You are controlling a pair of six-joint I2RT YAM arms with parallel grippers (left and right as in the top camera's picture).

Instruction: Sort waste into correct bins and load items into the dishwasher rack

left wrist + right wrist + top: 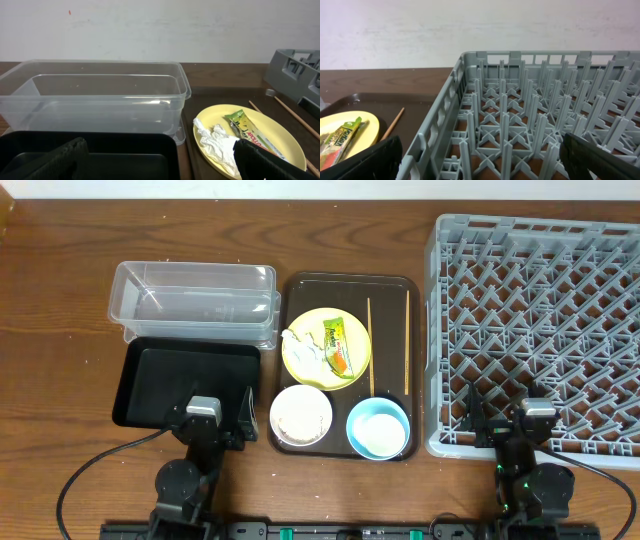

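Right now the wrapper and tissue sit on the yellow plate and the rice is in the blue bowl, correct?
Not quite. The wrapper and tissue do sit on the yellow plate, but the rice is in the white bowl, not the blue bowl, which has a round white thing in it. The overhead view shows it.

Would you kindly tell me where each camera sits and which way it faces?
Overhead: above the table, looking straight down; left tool and right tool at the bottom edge.
Left wrist: low, facing forward at clear tub and yellow plate; own fingers below.
Right wrist: low, facing forward into the rack; own fingers below.
Shared: both wrist views show the yellow plate.
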